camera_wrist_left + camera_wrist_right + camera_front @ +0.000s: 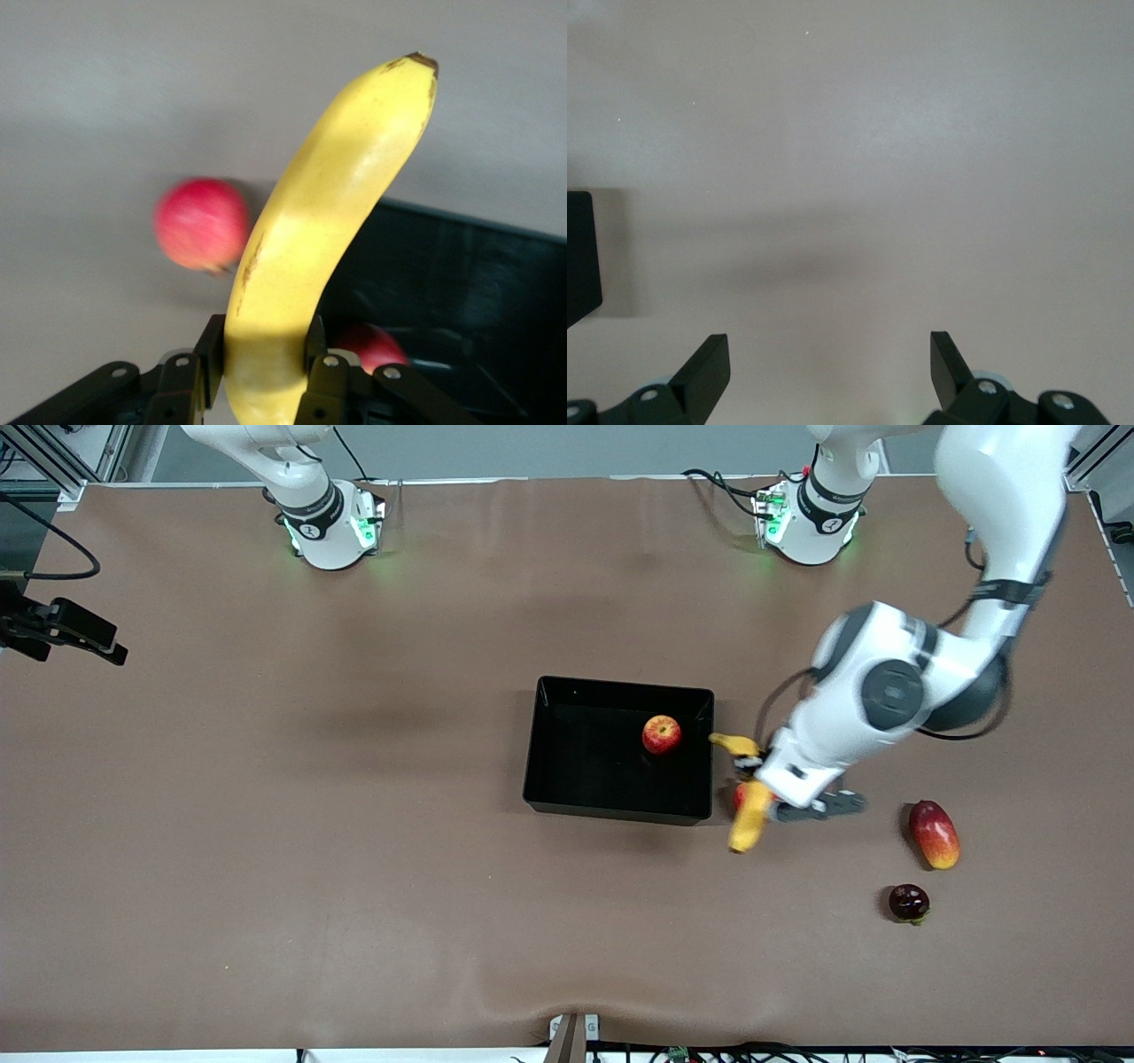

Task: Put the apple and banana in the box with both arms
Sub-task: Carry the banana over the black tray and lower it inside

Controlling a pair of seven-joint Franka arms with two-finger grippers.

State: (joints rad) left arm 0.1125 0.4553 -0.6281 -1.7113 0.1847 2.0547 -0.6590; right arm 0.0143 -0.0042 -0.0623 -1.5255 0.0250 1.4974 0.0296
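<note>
Brown desk (354, 824): left pincer (758, 779) clamps the smooth, bruisable banana (749, 815) mid-length, just beside the box (540, 744) holding the apple (661, 734); right pincer (830, 363) waits, jaws apart.

One banana (749, 815), one box (549, 779), four other fruits.

- We are seeing a yellow banana (749, 815) with a dark tip.
- The apple (662, 734) is showing red with yellow patches.
- The box (547, 779) is gleaming glossy black on the brown table (354, 824).
</note>
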